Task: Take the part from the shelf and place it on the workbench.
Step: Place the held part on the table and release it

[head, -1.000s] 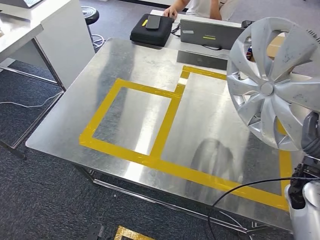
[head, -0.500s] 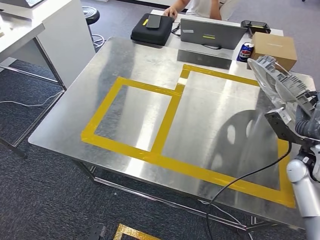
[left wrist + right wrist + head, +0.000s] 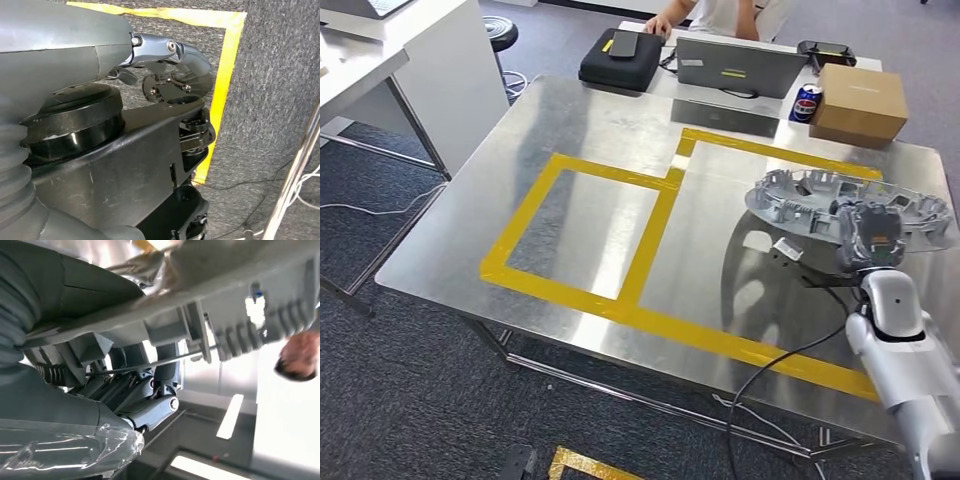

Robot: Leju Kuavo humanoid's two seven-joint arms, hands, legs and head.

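Right hand (image 3: 877,236) grips the wheel cover (image 3: 841,203) at its near rim — held tilted, underside up, just above the bench (image 3: 569,130) by its right edge.

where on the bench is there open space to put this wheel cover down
The left taped square is bare metal. The right taped square is bare too, under the wheel cover that the right hand holds tilted above it. The bench's left margin is open. The far edge is crowded: black case, laptop, can, box.

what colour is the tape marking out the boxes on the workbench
Yellow tape; the head view shows it best.
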